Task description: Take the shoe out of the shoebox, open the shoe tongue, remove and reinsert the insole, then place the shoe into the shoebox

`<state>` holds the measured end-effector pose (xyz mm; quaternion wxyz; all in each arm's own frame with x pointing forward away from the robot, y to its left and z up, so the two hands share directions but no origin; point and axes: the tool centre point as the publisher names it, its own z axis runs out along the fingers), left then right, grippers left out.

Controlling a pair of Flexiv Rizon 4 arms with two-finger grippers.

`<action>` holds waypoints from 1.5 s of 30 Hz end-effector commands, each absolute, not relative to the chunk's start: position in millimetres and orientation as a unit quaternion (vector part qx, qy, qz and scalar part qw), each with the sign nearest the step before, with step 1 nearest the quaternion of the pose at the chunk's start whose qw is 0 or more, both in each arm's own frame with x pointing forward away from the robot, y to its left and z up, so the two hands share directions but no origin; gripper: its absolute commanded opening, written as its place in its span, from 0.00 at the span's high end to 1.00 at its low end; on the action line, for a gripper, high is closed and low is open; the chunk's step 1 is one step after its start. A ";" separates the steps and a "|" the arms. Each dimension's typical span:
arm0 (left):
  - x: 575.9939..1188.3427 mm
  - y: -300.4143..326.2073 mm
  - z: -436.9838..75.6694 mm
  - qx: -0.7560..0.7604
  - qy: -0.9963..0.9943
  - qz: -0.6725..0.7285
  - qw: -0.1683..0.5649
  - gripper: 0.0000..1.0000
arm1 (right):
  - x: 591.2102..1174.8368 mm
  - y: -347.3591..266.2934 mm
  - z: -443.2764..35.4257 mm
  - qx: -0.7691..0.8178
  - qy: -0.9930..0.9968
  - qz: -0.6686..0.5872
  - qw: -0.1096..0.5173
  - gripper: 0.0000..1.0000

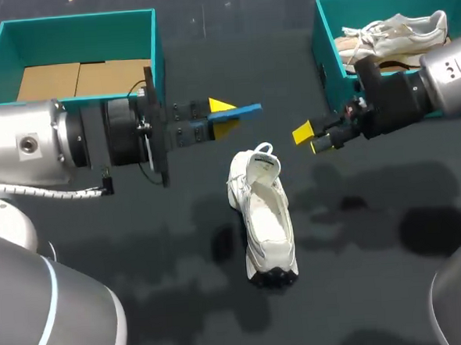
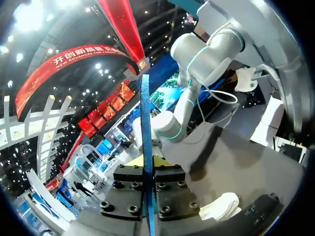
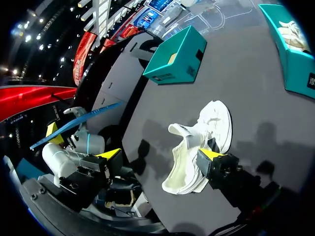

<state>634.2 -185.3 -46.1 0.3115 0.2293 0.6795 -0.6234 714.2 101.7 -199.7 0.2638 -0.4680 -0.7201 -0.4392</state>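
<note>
- Now, the white shoe (image 1: 266,217) lies on the table (image 1: 377,273) nearest you, opening up, its long way pointing away from you.
- Your left gripper (image 1: 223,115) pinches the blue insole (image 1: 246,109) just past the shoe's far end.
- Your right gripper (image 1: 311,139) hangs spread wide and empty beside that end.
- The left box (image 1: 156,52) and right box (image 1: 321,50) sit farther back.

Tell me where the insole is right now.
Head view, near the middle: the blue insole is clamped in the left gripper, held over the table just beyond the white shoe.
</note>
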 end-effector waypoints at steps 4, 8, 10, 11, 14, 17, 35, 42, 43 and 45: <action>654.5 -190.6 -82.8 0.425 0.536 -0.486 0.545 1.00 | 715.3 90.3 -188.4 -0.481 -0.697 -0.460 0.266 0.00; 654.5 -190.6 -82.8 0.425 0.536 -0.486 0.545 1.00 | 715.3 90.8 -186.7 -0.518 -0.689 -0.439 0.254 0.00; 654.5 -190.6 -82.8 0.425 0.536 -0.486 0.545 1.00 | 715.3 90.8 -186.7 -0.518 -0.689 -0.439 0.254 0.00; 654.5 -190.6 -82.8 0.425 0.536 -0.486 0.545 1.00 | 715.3 90.8 -186.7 -0.518 -0.689 -0.439 0.254 0.00; 654.5 -190.6 -82.8 0.425 0.536 -0.486 0.545 1.00 | 715.3 90.8 -186.7 -0.518 -0.689 -0.439 0.254 0.00; 658.1 -196.3 -102.5 0.447 0.518 -0.449 0.575 1.00 | 717.8 90.2 -182.3 -0.495 -0.678 -0.476 0.263 0.00; 676.4 -195.0 -137.7 0.503 0.490 -0.408 0.584 1.00 | 732.5 88.1 -164.0 -0.476 -0.656 -0.511 0.285 0.00; 683.2 -205.5 -155.1 0.496 0.507 -0.410 0.574 1.00 | 743.1 96.3 -165.8 -0.469 -0.657 -0.508 0.299 0.00; 684.4 -206.9 -158.8 0.499 0.507 -0.406 0.573 1.00 | 745.5 98.3 -165.5 -0.467 -0.658 -0.508 0.300 0.00; 686.9 -208.3 -167.2 0.502 0.510 -0.406 0.568 1.00 | 750.5 103.0 -165.6 -0.462 -0.660 -0.508 0.304 0.00</action>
